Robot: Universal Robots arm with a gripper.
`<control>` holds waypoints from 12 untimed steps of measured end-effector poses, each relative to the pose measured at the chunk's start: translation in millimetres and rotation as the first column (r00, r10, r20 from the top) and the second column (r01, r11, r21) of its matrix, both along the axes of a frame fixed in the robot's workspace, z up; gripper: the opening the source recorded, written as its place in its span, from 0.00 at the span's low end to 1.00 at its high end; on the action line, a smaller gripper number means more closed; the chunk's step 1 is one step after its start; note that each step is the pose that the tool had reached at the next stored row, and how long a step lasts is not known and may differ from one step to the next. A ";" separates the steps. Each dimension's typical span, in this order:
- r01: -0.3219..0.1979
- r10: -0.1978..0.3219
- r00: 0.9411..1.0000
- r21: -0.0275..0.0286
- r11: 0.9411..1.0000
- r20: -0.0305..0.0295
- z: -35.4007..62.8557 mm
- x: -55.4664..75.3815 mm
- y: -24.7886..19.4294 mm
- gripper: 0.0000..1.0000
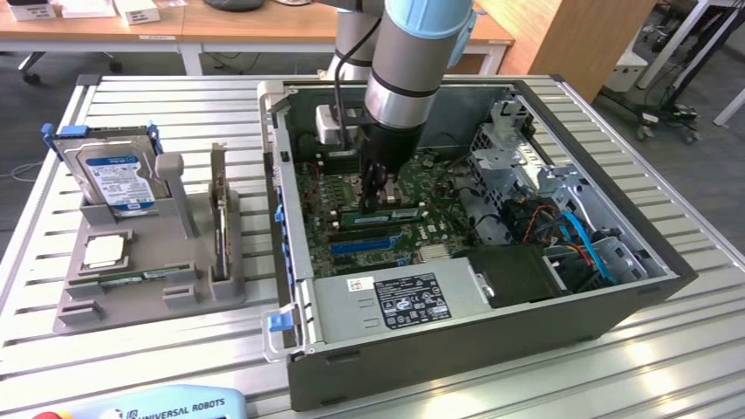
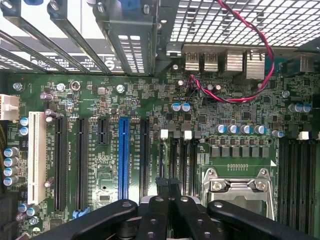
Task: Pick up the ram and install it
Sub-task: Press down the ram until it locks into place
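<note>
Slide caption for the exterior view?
Robot hand, shut, lowered inside the open computer case above the motherboard.

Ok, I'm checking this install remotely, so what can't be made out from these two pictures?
1. Exterior view: the claw hides the spot right behind it; anything there is unseen.
2. Exterior view: the green stick beside the claw is too small to tell whether it is seated.
3. Wrist view: the shut claw covers the board under it.
4. Exterior view: the hard drive label print is too small to read.

Green ram [image 1: 396, 212] edge-up on motherboard [image 1: 434, 229]
</note>
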State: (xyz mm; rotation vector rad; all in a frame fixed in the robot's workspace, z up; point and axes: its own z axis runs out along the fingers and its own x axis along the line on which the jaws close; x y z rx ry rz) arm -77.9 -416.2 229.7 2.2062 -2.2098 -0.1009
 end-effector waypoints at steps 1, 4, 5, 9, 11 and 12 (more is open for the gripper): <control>0.000 0.000 1.000 0.000 1.000 0.000 0.0 0.0 0.0 0.10; 0.000 0.000 1.000 0.000 1.000 0.000 -0.3 0.0 0.0 0.10; 0.000 0.000 1.000 0.001 1.000 0.000 -1.1 0.1 0.1 0.10; 0.000 0.000 1.000 0.000 1.000 0.000 -1.8 0.0 0.0 0.10; 0.000 0.000 1.000 0.000 1.000 0.000 -2.2 0.0 0.0 0.10; 0.000 0.000 1.000 0.000 1.000 0.000 -2.9 0.1 0.1 0.10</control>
